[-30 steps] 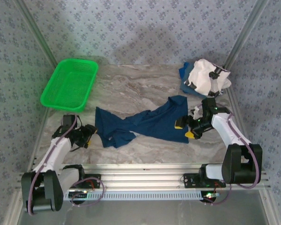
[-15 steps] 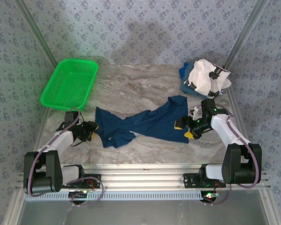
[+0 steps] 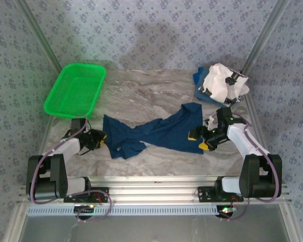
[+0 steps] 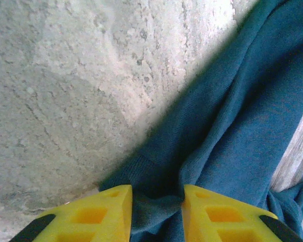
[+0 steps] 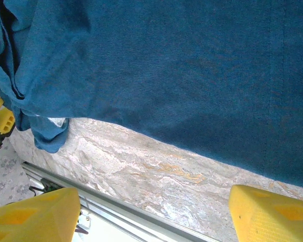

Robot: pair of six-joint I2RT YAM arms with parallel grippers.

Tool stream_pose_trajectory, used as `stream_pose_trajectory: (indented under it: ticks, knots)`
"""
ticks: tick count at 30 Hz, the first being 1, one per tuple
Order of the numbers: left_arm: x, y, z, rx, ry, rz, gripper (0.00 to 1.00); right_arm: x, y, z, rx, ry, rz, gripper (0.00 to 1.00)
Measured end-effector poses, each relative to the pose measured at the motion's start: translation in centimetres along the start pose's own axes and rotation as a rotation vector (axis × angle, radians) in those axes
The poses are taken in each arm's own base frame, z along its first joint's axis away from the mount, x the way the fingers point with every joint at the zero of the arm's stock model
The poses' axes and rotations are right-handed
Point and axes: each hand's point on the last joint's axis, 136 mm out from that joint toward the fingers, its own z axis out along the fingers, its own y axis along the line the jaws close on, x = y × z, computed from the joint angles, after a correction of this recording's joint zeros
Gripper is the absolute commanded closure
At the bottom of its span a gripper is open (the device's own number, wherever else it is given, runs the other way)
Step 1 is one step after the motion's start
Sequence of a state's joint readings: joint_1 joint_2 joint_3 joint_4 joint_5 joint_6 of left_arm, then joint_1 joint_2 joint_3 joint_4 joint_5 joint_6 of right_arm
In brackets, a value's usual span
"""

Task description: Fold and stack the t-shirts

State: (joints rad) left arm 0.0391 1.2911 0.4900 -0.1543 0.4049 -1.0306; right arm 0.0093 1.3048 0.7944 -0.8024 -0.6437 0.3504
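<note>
A: Top view first. Where are the shirts?
B: The navy t-shirt [image 3: 161, 132] lies crumpled and stretched out on the marble table [image 3: 151, 93], right of the green basket [image 3: 76, 93] and nearer the arms. The white t-shirt [image 3: 219, 83] is heaped on another blue t-shirt [image 3: 201, 95], far right of the basket at the back corner.
A: Grippers?
B: The left gripper [image 3: 102, 137] is just in front of the basket, at the navy t-shirt's basket-side end. The right gripper [image 3: 199, 139] is at the end farthest from the basket.
A: Left wrist view?
B: Yellow fingers [image 4: 108, 212] are closing around a bunched fold of the navy t-shirt, with cloth filling the gap. The table is bare on the left.
A: Right wrist view?
B: Fingers [image 5: 272, 217] are spread wide and released, gripping nothing. Bare table shows between them, and the navy t-shirt's edge lies just past the tips.
</note>
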Motion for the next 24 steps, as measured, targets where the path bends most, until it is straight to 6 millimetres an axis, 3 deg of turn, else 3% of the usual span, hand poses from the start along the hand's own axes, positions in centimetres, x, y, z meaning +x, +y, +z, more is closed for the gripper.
stream_pose_trajectory:
  ticks: [7,15,24]
  knots:
    - [0.1,-0.2,-0.3,0.008,-0.001,0.023,1.0,0.1,-0.5,0.1,0.013,0.002,0.009,0.21]
    - [0.3,-0.7,-1.0,0.021,0.001,0.046,1.0,-0.2,-2.5,0.3,0.05,0.003,0.104,0.21]
    - [0.0,-5.5,-5.6,0.159,-0.071,0.146,1.0,-0.3,-4.7,0.6,0.079,-0.014,0.231,0.23]
